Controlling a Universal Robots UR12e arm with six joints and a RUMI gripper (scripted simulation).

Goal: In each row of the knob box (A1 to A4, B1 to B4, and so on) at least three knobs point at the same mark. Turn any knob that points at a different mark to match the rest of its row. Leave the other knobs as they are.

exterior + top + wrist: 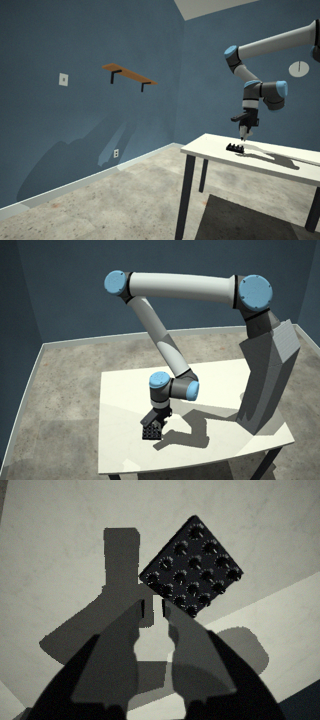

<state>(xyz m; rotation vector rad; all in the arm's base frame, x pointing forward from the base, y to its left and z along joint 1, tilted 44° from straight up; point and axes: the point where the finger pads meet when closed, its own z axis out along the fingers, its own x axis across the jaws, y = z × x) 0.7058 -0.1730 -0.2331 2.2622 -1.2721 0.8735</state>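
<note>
Hanging above the white table [271, 157], the gripper [153, 608] has its jaws pinched nearly shut with only a thin gap, nothing between them. The black knob box [191, 565] sits flat on the table, just ahead and right of the fingertips in the wrist view, apart from them. Knob marks are too dark to read, honestly.

Knob box [151, 434] on table [124, 405], pincer [153, 608] above.
</note>
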